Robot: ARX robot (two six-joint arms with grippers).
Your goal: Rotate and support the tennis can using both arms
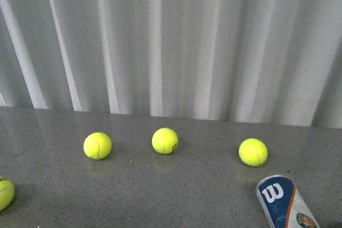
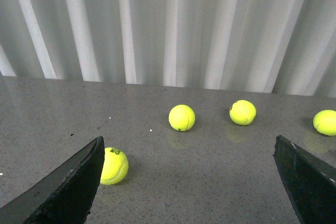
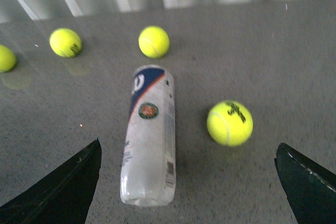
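The tennis can (image 3: 148,137) lies on its side on the grey table, a clear tube with a navy label end pointing away. In the front view its navy end with the white W (image 1: 283,201) shows at the bottom right, partly cut off. My right gripper (image 3: 188,182) is open, its black fingers (image 3: 63,190) wide apart, with the can's near end between them but nearer one finger. My left gripper (image 2: 189,182) is open over bare table, with a yellow ball (image 2: 113,166) beside one finger (image 2: 68,190). Neither arm shows in the front view.
Three yellow tennis balls (image 1: 98,146) (image 1: 164,141) (image 1: 253,152) stand in a row across the table, and a fourth (image 1: 4,193) sits at the left edge. Another ball (image 3: 229,123) lies close beside the can. White pleated curtain (image 1: 171,41) backs the table.
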